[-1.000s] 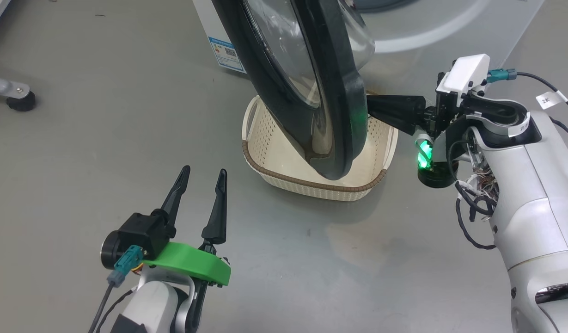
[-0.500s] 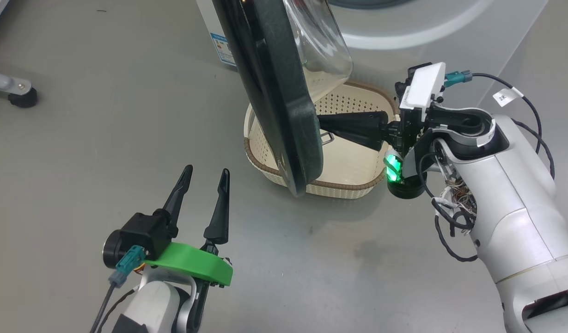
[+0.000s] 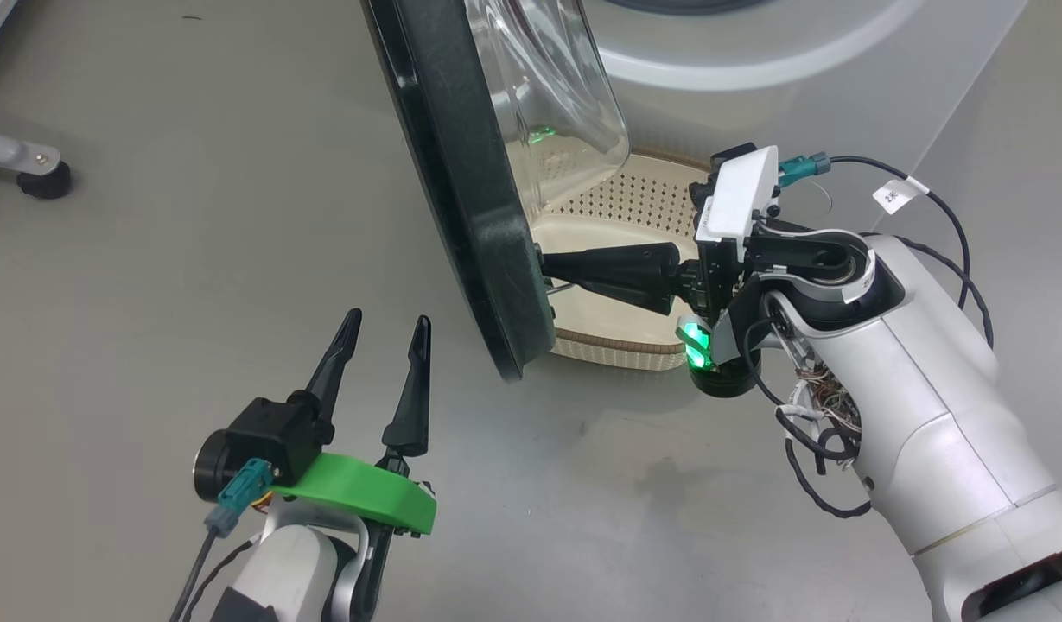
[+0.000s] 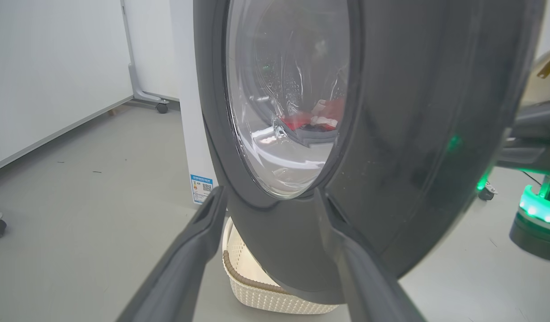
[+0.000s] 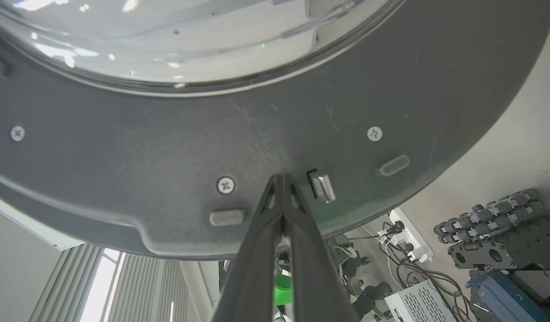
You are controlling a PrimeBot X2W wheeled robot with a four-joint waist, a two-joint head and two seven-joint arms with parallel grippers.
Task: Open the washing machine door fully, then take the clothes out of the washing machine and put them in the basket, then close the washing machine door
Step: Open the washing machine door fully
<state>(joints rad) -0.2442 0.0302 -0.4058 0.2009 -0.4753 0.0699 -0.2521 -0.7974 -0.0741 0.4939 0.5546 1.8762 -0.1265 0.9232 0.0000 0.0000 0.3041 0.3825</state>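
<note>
Right gripper (image 3: 543,268) (image 5: 282,177): jaws clenched together with nothing between them. The tips press against the matte inner face of the washing machine door (image 3: 461,173) (image 5: 167,147), low on its wide black rim. They sit just beside the small metal latch (image 5: 321,185) and between two screws. A green light glows on the wrist behind the jaws.

Left gripper (image 3: 385,320) (image 4: 270,193): jaws released and spread wide, holding nothing. It hangs over the floor (image 3: 150,259) on the outer side of the door, apart from it, fingers aimed at the lower rim (image 4: 413,112).

The door stands swung out from the washing machine (image 3: 755,52) (image 4: 185,112), nearly edge-on to the head camera. Its clear glass bowl bulges toward the right arm.

The clothes (image 4: 310,118) appear in the left wrist view through the door glass as a red heap with white patches, lying low inside the drum.

The basket (image 3: 617,350) (image 4: 257,295) sits on the floor in front of the machine, below the door's lower edge and under the right gripper. What shows of its inside is bare. A blue label (image 4: 202,188) marks the machine's white side near the floor.
</note>
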